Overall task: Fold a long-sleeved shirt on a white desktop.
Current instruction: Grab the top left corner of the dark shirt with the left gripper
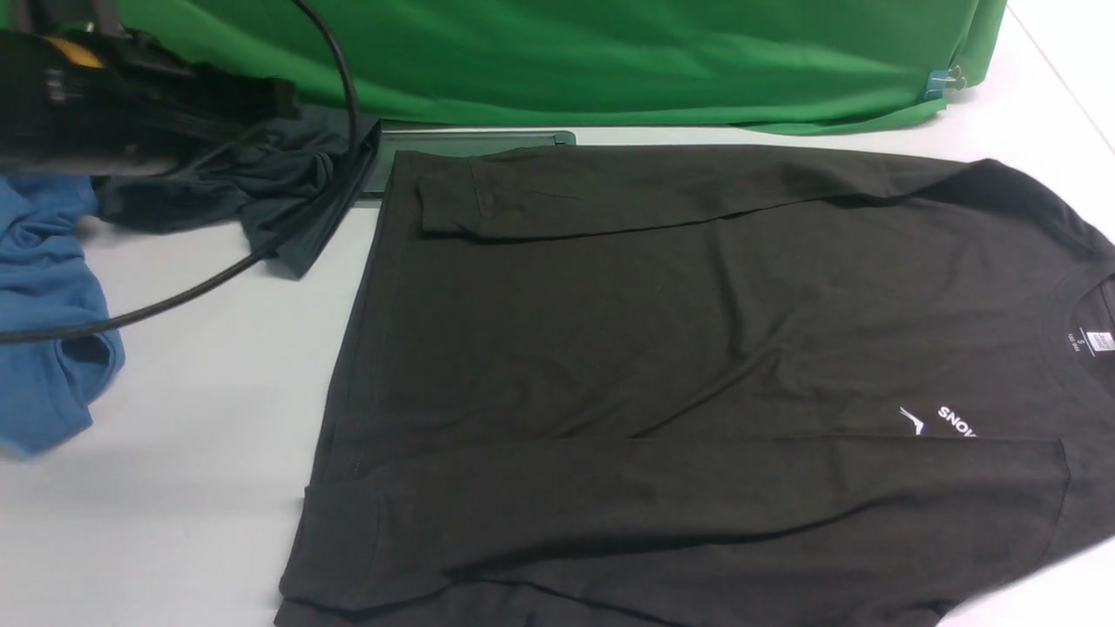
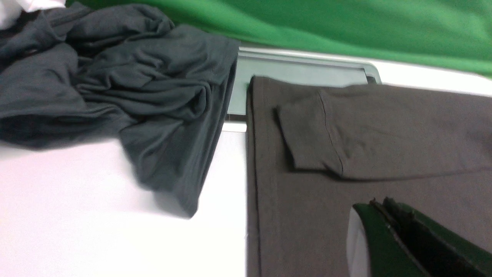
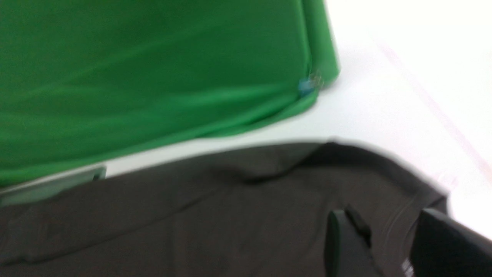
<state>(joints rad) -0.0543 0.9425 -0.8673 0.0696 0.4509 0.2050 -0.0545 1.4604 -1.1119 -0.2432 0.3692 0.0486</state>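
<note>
The shirt runs off the front view's right and bottom edges. A folded sleeve covers the end of its logo, and the label print is too small to read. The right wrist view is blurred, its end effector cropped.

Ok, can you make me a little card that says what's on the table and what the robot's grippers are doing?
Shirt: long-sleeved shirt, flat on the white desktop, both sleeves folded across it
Left gripper: shut, holding nothing
Right gripper: open, over the collar, holding nothing
Other clothes: grey-teal garment and blue shirt, bunched at the left
Behind: green backdrop
</note>
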